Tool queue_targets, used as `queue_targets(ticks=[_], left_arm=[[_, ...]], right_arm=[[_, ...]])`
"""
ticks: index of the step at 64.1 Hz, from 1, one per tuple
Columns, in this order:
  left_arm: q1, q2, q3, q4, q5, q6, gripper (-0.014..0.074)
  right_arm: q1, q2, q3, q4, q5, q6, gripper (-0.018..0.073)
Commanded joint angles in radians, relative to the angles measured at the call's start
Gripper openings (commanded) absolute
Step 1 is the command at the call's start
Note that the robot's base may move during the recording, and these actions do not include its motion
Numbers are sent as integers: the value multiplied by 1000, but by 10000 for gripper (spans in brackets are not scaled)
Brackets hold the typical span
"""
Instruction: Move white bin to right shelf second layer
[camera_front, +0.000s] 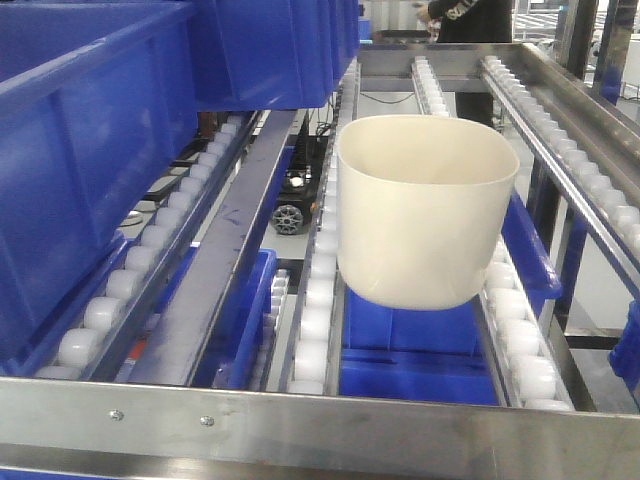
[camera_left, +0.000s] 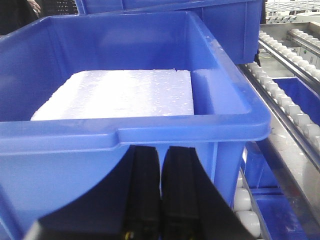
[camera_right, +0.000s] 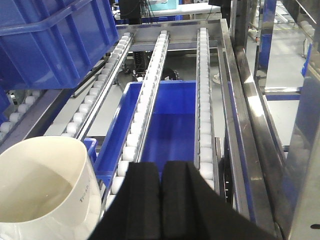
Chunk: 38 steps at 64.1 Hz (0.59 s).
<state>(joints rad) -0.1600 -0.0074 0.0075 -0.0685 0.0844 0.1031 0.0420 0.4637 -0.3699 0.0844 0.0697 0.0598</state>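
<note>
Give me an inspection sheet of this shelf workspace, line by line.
Surface: stainless steel rack level of sloping rails with white plastic rollers and a steel front lip.
Job's things: cream-white glossy plastic tub, upright, open mouth up, empty, sitting across two roller rails near the front.
Clutter: large blue rectangular plastic crate on the left rails holding a white foam slab; another blue crate on the level below.
Grippers: left gripper shut, empty, at the blue crate's front wall; right gripper shut, empty, beside the tub, apart from it.
Cables: dark cables below the rack's far end.
Surroundings: a person in dark clothing behind the rack.
</note>
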Motion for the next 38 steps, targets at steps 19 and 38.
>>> queue_targets(ticks=[19, 38], left_arm=[[1, -14, 37, -5, -84, -4, 85], [1, -14, 37, -5, -84, -4, 85]], right_arm=[[-8, -141, 136, -12, -51, -6, 52], [-10, -371, 367, -12, -105, -6, 52]])
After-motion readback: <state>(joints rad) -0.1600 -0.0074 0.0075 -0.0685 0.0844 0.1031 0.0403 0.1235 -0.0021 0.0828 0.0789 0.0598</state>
